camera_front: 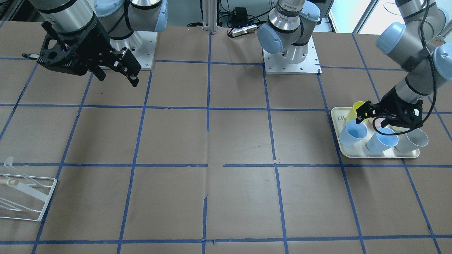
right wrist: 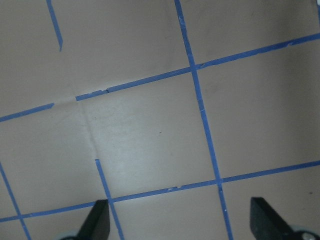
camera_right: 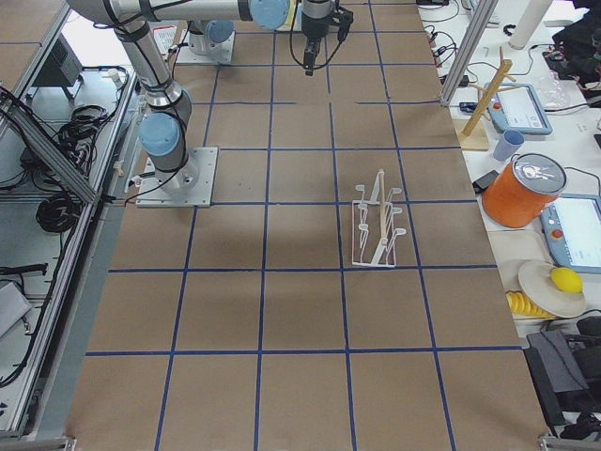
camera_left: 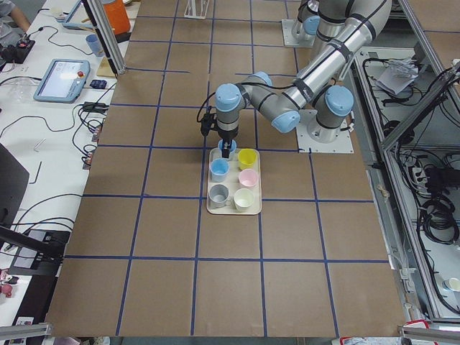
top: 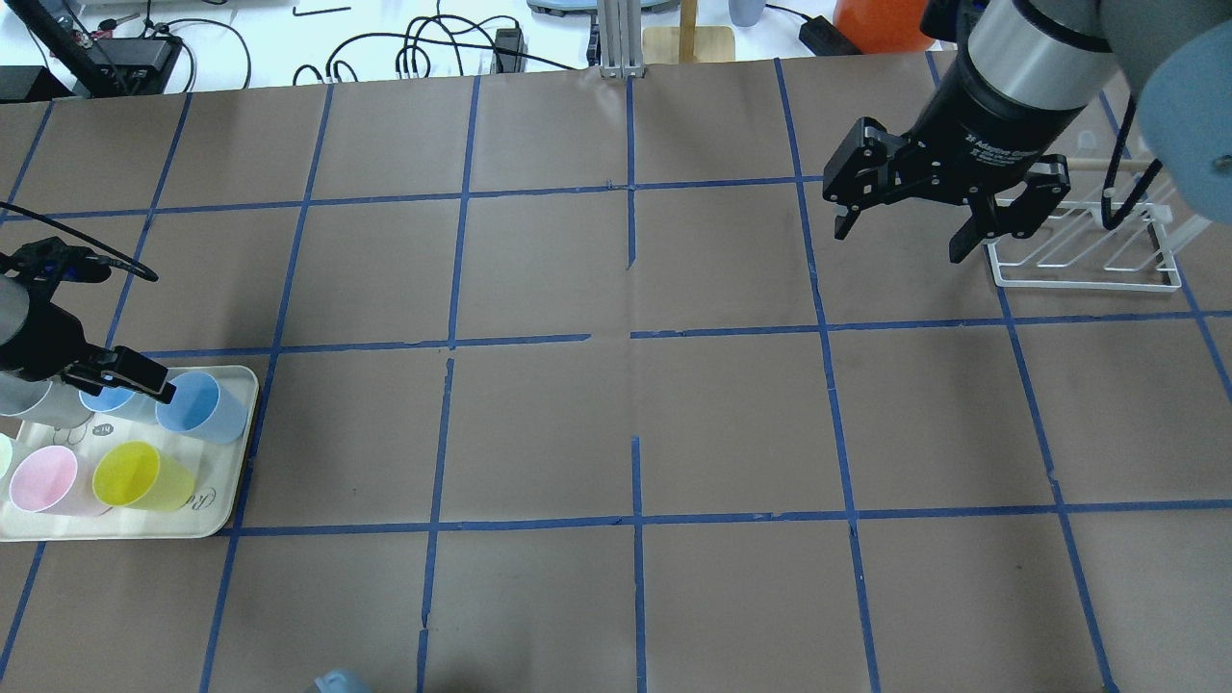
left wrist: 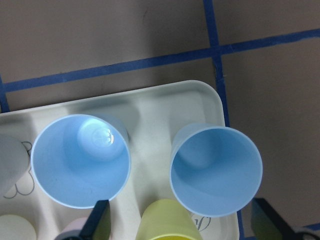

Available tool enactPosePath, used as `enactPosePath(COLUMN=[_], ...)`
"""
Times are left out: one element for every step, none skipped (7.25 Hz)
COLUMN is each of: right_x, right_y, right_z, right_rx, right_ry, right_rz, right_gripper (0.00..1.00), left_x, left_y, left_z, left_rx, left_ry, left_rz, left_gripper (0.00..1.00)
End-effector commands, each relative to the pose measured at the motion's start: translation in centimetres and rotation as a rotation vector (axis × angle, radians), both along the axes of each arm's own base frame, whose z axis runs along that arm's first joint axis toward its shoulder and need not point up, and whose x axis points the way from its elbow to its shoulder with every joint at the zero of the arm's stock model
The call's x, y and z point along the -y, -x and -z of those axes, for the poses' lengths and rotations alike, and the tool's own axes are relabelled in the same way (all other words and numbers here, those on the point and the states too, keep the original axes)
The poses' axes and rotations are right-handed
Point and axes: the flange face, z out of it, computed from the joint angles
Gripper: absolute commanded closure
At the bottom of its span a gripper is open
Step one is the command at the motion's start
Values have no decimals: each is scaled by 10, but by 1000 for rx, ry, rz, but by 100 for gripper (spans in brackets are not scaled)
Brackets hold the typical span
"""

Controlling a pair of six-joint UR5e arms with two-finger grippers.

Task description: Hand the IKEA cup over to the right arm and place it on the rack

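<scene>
Counting one tray (top: 223, 481), six cups: IKEA cup (left wrist: 215, 170), sky-blue cup (left wrist: 80, 165), grey cup (camera_front: 416, 139), yellow cup (top: 140, 476), pink cup (top: 43, 478), cream cup (camera_left: 244, 200); one rack (top: 1088, 255); left gripper (left wrist: 182, 222), right gripper (top: 900, 241), fingers released.

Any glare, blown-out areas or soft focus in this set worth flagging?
Left wrist view: a glare spot in the bottom of the blue cup beside the IKEA cup, which is glare-free. Right wrist view: a pale sheen on the table paper at centre. Overhead view: the benches beyond the table are overexposed.
</scene>
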Motion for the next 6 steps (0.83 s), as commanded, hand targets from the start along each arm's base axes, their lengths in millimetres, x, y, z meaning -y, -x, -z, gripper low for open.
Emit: enactPosePath(right_x=[19,22,22,22,25,28], right_y=[-13,-22,-30,-33,-36,-40], right_z=[10,5,3,2,4,4], right_rx=[141,226,321,350,383,428], right_ry=[-69,-69,-107,-123,-140,-170], right_rz=[292,342,396,416,430,471], right_gripper=[0,0,0,0,0,0], left_x=[-2,-1,-2,-1,0,0], left_y=[1,0,0,0,-1,-2], left_z=[13,14,18,25,27,28], left_rx=[-13,-13,-20,-29,-26,-25], left_ry=[-22,-23,-31,-44,-50,-51], left_rz=[-57,-50,-58,-64,-62,-59], left_gripper=[4,4,4,5,11,14])
